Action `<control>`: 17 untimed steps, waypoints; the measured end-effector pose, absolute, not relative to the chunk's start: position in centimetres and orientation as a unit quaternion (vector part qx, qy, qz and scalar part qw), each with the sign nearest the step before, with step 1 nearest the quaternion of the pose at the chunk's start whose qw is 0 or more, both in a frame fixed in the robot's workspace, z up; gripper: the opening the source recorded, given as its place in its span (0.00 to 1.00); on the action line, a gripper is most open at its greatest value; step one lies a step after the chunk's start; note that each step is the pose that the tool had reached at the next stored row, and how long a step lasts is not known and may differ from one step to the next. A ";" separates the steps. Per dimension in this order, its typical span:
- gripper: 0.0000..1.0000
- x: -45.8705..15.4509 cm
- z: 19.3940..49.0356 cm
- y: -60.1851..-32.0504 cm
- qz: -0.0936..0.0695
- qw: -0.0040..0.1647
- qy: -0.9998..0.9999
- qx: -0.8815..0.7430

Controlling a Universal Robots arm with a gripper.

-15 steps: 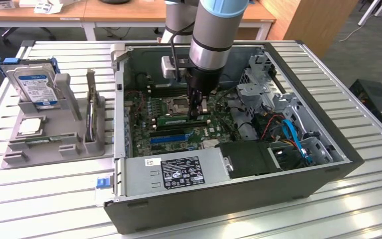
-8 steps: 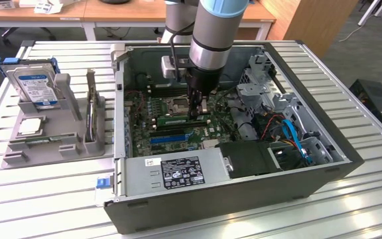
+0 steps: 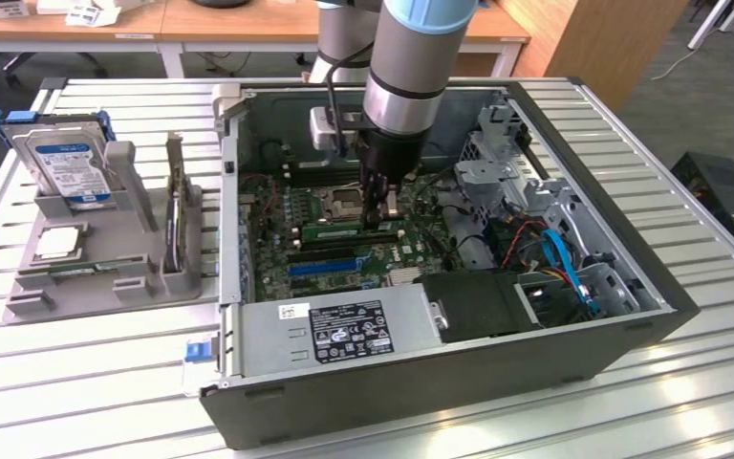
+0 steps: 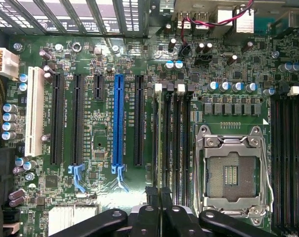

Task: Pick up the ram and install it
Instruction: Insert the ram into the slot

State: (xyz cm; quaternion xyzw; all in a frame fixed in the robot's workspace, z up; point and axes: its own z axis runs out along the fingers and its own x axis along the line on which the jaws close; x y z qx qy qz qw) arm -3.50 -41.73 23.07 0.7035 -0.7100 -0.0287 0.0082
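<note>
We find the hand (image 3: 380, 216) deep inside the open computer case (image 3: 622, 277), just beside the empty processor socket (image 3: 341, 201). Its fingers (image 4: 151, 197) are pinched together on the top edge of the ram (image 3: 335, 230). We judge the grip is kept narrow and near mid-length so that the stick stays upright and level as it meets its seat. The ram stands on its long edge, parallel to the socket's near side. It lines up with the bank of memory slots (image 4: 176, 143) that runs alongside the socket. From these views we cannot tell whether it is fully pressed home or only resting in the slot mouth. The arm comes down almost vertically, which suits a straight push into a slot. On the side of the memory slots away from the socket lies the long blue expansion slot (image 4: 118, 118). Well away from the socket, outside the case, a grey parts stand (image 3: 99, 277) sits on the slatted desk (image 3: 87, 382) and holds a hard drive (image 3: 68, 167).
</note>
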 end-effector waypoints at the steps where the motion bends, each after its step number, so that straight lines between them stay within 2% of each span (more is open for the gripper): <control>1: 0.13 -3.5 23.1 -41.7 -0.029 0.008 -0.710 0.704; 17: 0.13 -3.5 22.9 -41.7 -0.029 0.008 -0.710 0.704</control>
